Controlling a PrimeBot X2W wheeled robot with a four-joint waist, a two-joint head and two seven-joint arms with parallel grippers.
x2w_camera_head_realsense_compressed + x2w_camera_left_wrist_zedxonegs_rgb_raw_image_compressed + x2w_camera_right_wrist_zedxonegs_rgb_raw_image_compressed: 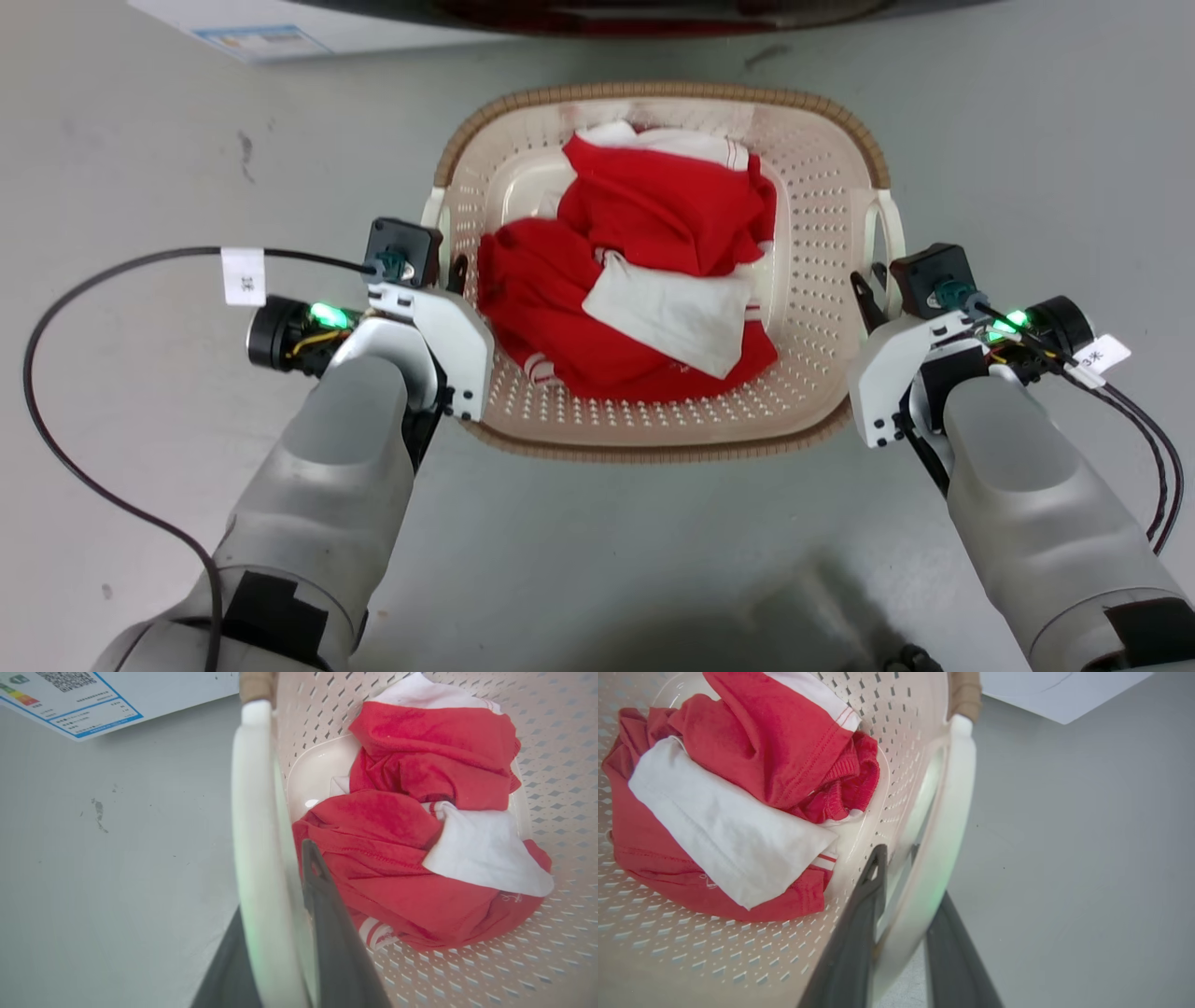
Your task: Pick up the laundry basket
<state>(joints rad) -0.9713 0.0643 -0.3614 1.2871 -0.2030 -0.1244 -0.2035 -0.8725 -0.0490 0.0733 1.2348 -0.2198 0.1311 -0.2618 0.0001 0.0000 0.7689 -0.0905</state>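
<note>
The laundry basket (653, 93) stands upright on the grey floor (121, 140), with a white labelled panel (271, 33) just beyond its far rim. Crumpled red and white clothes (653, 215) lie inside the basket.

The left gripper (444, 269) is at the basket's left handle (434, 210). In the left wrist view the white handle (254, 812) runs between this gripper's (275, 882) two dark fingers, one inside the basket wall (467, 975) and one outside, both pressed against it, so the claw is clamped on the handle.

The right gripper (872, 285) straddles the basket's right handle (887, 219) the same way. In the right wrist view the inner finger (859, 924) touches the handle (952, 812), but a sliver of floor shows beside the outer finger, so whether that claw (910, 872) grips cannot be told.
</note>
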